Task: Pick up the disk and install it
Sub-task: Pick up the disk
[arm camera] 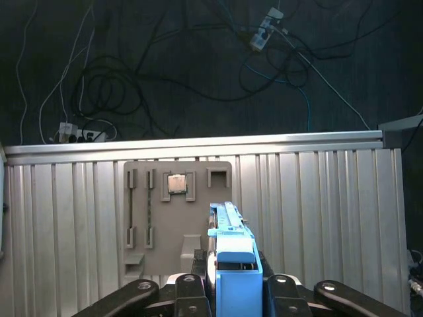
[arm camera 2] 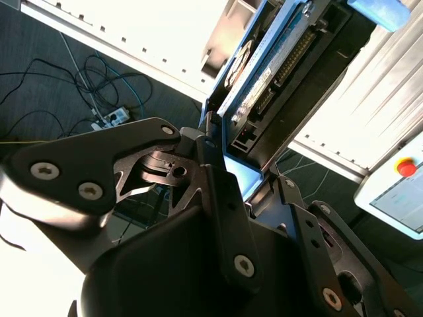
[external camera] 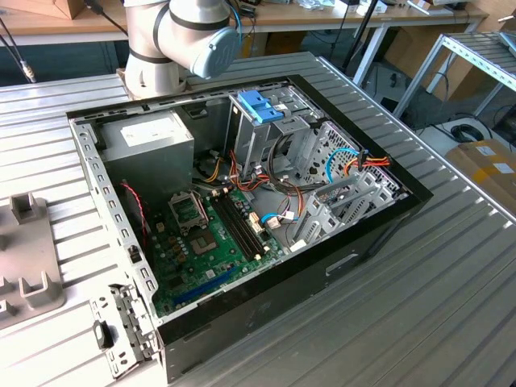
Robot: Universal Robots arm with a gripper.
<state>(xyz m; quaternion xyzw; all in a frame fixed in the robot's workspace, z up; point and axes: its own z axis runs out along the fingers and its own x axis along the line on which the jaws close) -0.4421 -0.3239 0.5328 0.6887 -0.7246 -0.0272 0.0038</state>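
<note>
1. The claw is pinching the disk, its 2 fingers pressed against the disk's flat faces near 1 end.
2. In the first wrist view the disk stands edge-on out of the claw, with its light-blue frame toward the camera. In the second wrist view its pin connector and the edge of its label show.
3. It appears to be lifted clear of the ribbed metal worktop, touching nothing but the claw.
4. On the worktop beyond the disk lies a grey holder plate with a small square chip seated in it.
5. In the exterior view the open computer case lies on its side on the worktop, with the arm at its far edge. Inside it stands a metal cage topped by a blue latch, with loose orange and blue cables just beside it.
6. Judged from this, the step in hand is carrying the disk:
   - The grip should be firm but no tighter, since the frame is plastic.
   - The disk should be held square in the claw, because any tilt would make it bind at a slot.
   - The path should avoid the cables and the latch.
</note>
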